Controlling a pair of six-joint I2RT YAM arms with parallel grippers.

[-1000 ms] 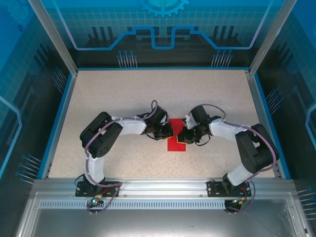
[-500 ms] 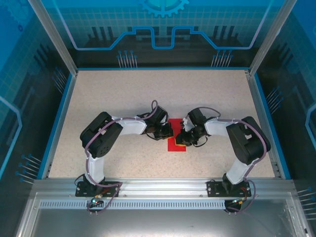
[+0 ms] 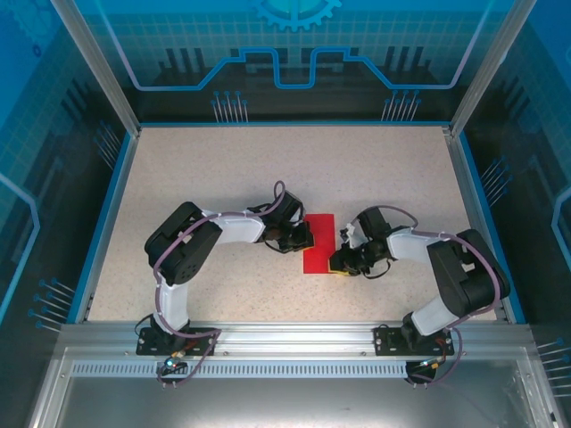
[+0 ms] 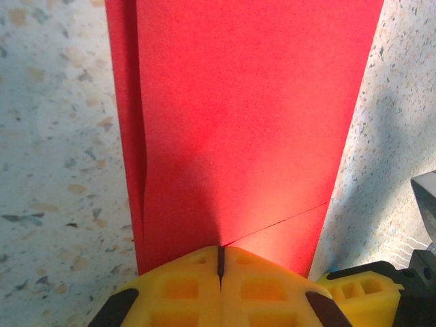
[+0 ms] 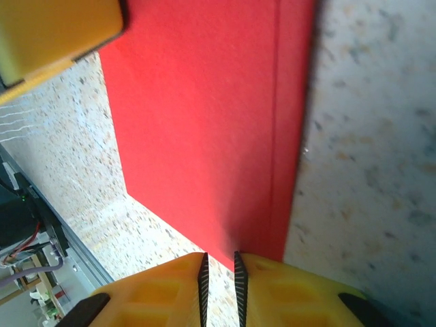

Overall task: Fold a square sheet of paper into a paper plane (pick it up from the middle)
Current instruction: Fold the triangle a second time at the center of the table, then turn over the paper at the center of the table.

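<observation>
So, the table (image 3: 223, 178) is seen from the top, with the paper (image 3: 321, 236) lying flat near its middle, nudged a bit toward 6 o'clock. It's folded into a red rectangle, long sides run 12 to 6. In the wrist views a doubled layer edge can be made out along one long side.

The left gripper (image 3: 301, 237) is parked at the paper's 9 o'clock edge. Its jaws are squeezed fully together and the tips are set on the paper, in from that edge. Whether any paper is pinched between them can't be told.

The right gripper (image 3: 340, 261) is found at the paper's 5 o'clock corner. Its jaws are parted by a thin slit and nothing looks to be held, the corner just lying flat at the tips.
</observation>
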